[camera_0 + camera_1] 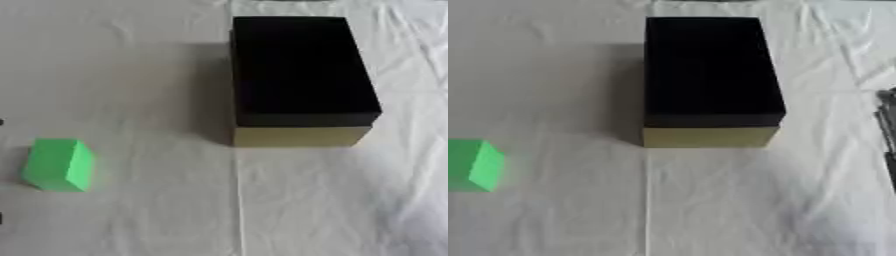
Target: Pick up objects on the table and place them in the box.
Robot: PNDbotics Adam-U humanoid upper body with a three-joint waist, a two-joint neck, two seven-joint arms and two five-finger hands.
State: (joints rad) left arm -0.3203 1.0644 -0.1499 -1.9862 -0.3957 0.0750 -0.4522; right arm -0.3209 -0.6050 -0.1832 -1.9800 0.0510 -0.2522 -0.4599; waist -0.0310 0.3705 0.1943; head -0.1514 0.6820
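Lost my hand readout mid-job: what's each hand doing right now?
Left hand: only two dark fingertips at the left edge of the left eye view.
Right hand: only a dark sliver at the right edge of the right eye view; open or closed cannot be told, and it holds nothing visible.

Soft, even light falls on the white cloth (131,75), bright without harsh glare. The black box (297,70) throws a faint grey shadow to its left, so light comes from the right. The box's interior reads as flat black, no detail. The green block (59,165) glows slightly at its edges. Everything is mildly blurred; cloth wrinkles look smeared.
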